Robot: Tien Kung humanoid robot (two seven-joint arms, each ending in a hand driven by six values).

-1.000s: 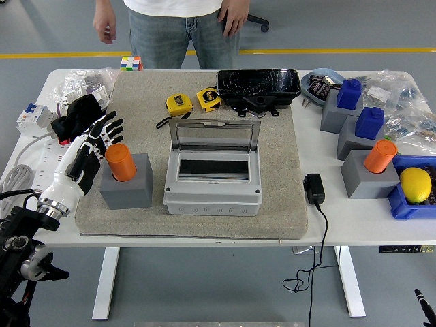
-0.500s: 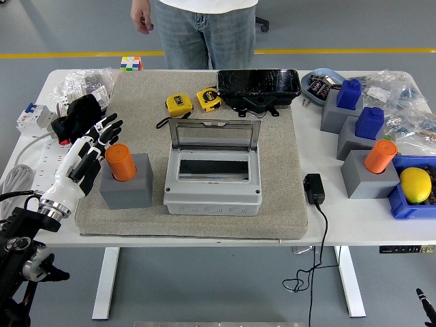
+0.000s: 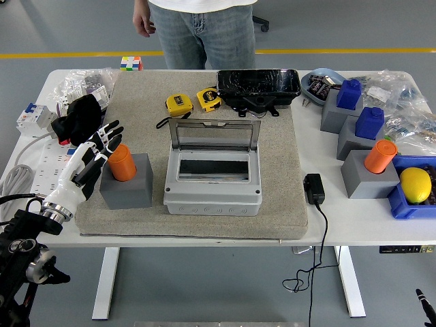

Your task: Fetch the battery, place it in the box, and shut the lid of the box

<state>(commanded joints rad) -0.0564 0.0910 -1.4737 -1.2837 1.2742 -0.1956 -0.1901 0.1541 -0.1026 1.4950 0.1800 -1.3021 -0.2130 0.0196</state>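
Since half a second ago, drawn slightly down and toward the near edge: the left hand, now a touch closer to the orange battery. Otherwise unchanged on the table.

At far left, a grey breaker beside a black glove. Next, fingers spread and relaxed, grasping nothing, just left of the battery. Standing upright in a grey holder block on the felt mat. At centre, the grey box, lid raised and tilted back, interior exposed. Behind it, two yellow tape measures and a black tray. Right of the mat, a black adapter with cable hanging off the near edge. Further right, blue blocks on grey stands, a second orange cylinder in its grey block, a yellow lemon in a blue bin.

At the far side, a person in jeans, one hand hanging loose, touching nothing.
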